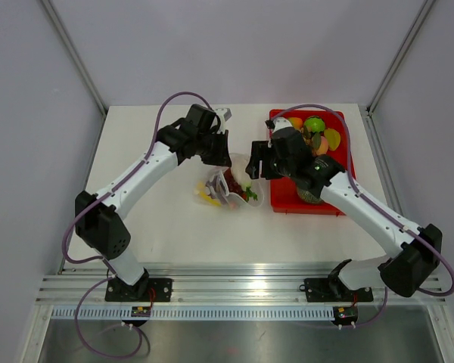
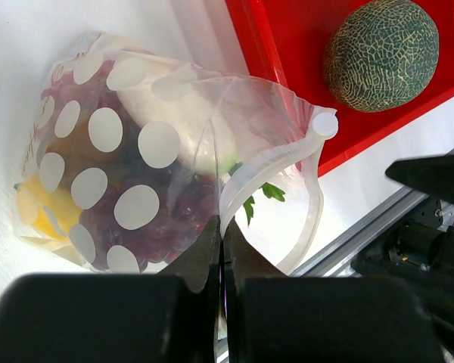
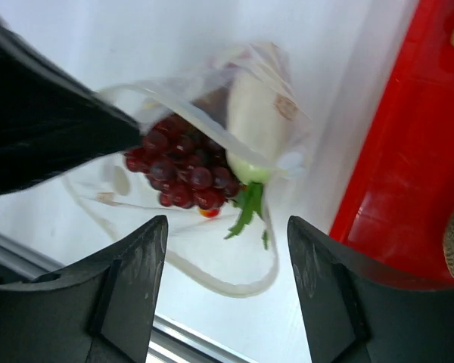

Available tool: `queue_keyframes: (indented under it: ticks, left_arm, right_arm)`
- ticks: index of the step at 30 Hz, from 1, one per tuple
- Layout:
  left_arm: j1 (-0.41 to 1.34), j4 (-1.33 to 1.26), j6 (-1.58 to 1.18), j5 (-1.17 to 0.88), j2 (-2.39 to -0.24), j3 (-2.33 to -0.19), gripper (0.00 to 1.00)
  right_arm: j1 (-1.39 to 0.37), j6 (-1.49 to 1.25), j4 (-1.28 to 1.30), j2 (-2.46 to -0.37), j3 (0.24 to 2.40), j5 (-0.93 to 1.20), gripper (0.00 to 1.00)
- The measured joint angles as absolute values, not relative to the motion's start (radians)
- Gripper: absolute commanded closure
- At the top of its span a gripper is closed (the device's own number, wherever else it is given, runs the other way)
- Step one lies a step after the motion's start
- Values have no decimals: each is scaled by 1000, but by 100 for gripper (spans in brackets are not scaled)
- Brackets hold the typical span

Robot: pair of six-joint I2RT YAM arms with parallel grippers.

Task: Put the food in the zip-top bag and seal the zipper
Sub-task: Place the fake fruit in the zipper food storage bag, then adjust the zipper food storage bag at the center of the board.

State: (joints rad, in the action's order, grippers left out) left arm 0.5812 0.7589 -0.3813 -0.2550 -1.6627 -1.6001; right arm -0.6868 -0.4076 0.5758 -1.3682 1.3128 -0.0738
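Observation:
The zip-top bag (image 1: 228, 189), clear with white dots (image 2: 136, 166), lies on the white table between the two arms. Inside it sit a purple grape bunch (image 3: 181, 162), a white radish-like piece (image 2: 189, 121) with green leaves, and a yellow piece (image 2: 38, 204). The bag's mouth gapes and its zipper (image 2: 284, 159) curves in an open loop (image 3: 234, 280). My left gripper (image 2: 222, 227) is shut on the bag's mouth edge. My right gripper (image 3: 227, 223) hangs open just above the mouth loop with nothing between its fingers.
The red tray (image 1: 287, 198) stands right of the bag and holds a netted green melon (image 2: 380, 44) plus several more toy fruits (image 1: 314, 125) at its far end. The table's metal rail (image 1: 234, 291) runs along the near edge, well clear of the bag.

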Motion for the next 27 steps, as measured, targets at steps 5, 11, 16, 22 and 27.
queue_keyframes:
  ticks: [5,11,16,22,27]
  left_arm:
    - [577,763,-381,-255,-1654,-1600,100]
    - [574,768,-380,-255,-1641,-1600,100]
    - [574,782,-364,-254,-1639,-1602,99]
    - [573,857,-310,-247,-1643,-1679,59]
    - [572,891,-250,-203,-1653,-1833,22]
  right_arm:
    - [-672,-457,568,-1382,1195,-113,20]
    - [-672,-497,560,-1500,1126,-108,58]
    - [-672,-529,552,-1512,1161,-77,99]
    - [-672,-629,543,-1448,1250,-35,100]
    - [-672,-741,505,-1407,1258,1,100]
